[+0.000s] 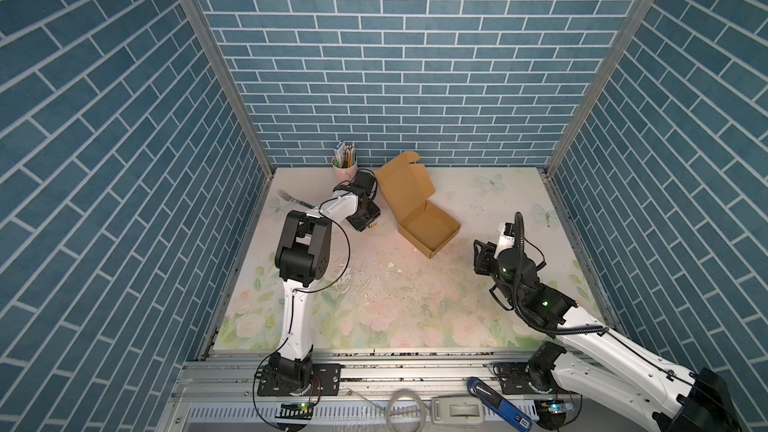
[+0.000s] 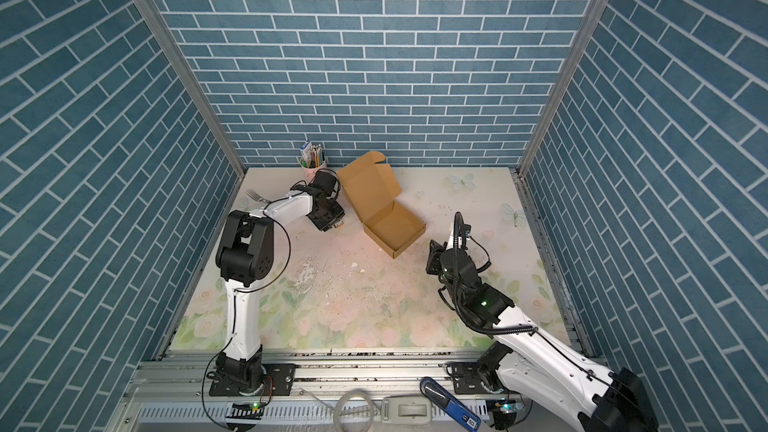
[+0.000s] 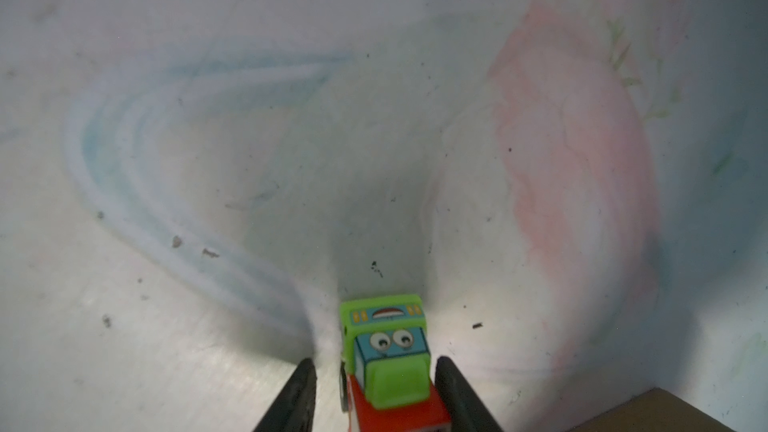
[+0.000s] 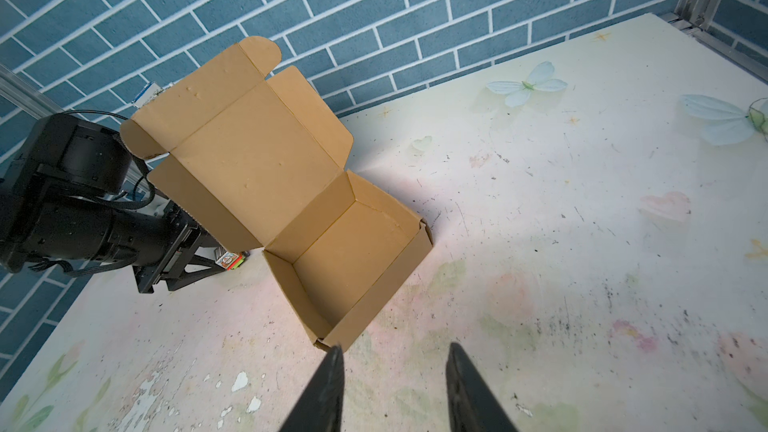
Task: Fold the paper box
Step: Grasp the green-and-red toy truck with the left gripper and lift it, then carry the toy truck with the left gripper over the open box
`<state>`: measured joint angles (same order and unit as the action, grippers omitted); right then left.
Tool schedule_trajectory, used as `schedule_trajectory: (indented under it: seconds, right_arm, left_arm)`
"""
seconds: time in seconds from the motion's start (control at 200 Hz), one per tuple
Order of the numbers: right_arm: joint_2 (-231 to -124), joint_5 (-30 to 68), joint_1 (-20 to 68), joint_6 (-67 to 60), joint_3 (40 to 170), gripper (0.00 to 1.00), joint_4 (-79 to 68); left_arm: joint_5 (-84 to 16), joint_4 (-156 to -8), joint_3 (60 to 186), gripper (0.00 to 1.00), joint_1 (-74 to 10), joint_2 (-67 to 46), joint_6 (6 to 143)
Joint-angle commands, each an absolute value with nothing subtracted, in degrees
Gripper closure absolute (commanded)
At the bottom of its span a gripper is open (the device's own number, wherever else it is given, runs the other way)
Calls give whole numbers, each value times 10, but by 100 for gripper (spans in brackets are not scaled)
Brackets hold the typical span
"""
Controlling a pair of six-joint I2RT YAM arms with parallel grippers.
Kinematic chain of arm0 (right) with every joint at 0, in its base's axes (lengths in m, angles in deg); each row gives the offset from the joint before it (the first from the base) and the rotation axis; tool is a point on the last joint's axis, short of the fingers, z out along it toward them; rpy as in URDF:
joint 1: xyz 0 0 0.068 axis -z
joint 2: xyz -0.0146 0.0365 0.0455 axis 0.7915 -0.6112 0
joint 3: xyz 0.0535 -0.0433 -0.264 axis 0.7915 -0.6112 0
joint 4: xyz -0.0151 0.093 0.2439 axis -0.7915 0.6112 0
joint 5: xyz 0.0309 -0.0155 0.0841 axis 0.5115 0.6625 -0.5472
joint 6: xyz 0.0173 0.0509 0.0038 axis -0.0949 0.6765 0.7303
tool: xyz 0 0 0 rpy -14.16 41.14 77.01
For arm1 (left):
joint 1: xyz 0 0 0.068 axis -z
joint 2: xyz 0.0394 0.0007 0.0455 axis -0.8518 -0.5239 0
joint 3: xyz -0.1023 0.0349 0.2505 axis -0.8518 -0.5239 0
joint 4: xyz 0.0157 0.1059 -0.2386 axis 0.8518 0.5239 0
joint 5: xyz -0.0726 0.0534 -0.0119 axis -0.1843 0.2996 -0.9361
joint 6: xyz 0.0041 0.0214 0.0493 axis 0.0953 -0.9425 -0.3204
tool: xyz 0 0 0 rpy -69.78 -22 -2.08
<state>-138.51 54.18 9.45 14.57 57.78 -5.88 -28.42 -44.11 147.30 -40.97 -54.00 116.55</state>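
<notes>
The paper box (image 2: pixel 392 227) sits just beyond the table's (image 2: pixel 374 317) middle toward twelve o'clock, its tray empty and its lid leaning back toward eleven. The left gripper (image 2: pixel 334 224) points down just beside the box at nine o'clock. The right gripper (image 2: pixel 433 257) hangs near it at four. A pen cup (image 2: pixel 312 164) stands at eleven and a fork (image 2: pixel 254 195) lies at ten.

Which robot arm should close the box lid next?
Probably the right: the right gripper is open, empty and faces the paper box. The left gripper is busy straddling a toy car.
</notes>
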Motion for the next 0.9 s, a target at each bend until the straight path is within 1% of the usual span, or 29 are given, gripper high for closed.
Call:
schedule_trajectory:
  seconds: [0.0, 0.13, 0.295, 0.38, 0.605, 0.895]
  right_arm:
    - [-1381, 554, 92, 149, 570, 59, -51]
    - [-1384, 554, 93, 150, 571, 60, -49]
    - [-1384, 555, 92, 149, 572, 60, -52]
    - [-1386, 554, 93, 149, 574, 60, -53]
    - [-1398, 550, 93, 147, 578, 60, -59]
    - [-1436, 537, 93, 137, 591, 60, -84]
  left_arm:
    - [-274, -438, 1477, 55, -407, -537, 1146]
    - [-277, -454, 1460, 64, -407, -521, 1134]
    - [-281, -470, 1442, 65, -408, -503, 1119]
    - [-280, -469, 1437, 68, -408, -495, 1111]
    - [-275, -474, 1397, 69, -409, -455, 1094]
    - [-276, -480, 1291, 69, -412, -360, 1071]
